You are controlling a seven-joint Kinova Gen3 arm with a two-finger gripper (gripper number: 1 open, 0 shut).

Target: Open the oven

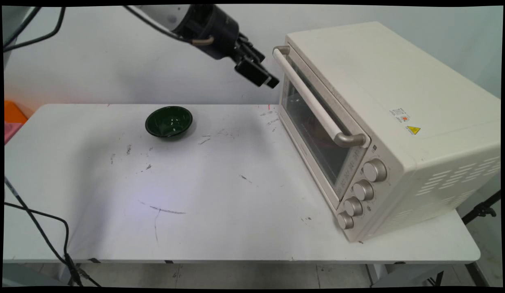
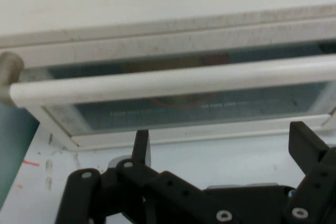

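Main view: pincer (image 1: 264, 77) raised off the desk (image 1: 220, 211), just short of the toaster oven (image 1: 399, 122) handle's far end.
Hand view: pincer (image 2: 223, 148) spread, holding nothing; handle (image 2: 173, 81) ahead, apart from the fingers (image 2: 140, 145).
Door: shut.
Handle: not yet gripped.
Bowl: dark green bowl (image 1: 169, 121) at the desk's far side, well apart, looks empty.
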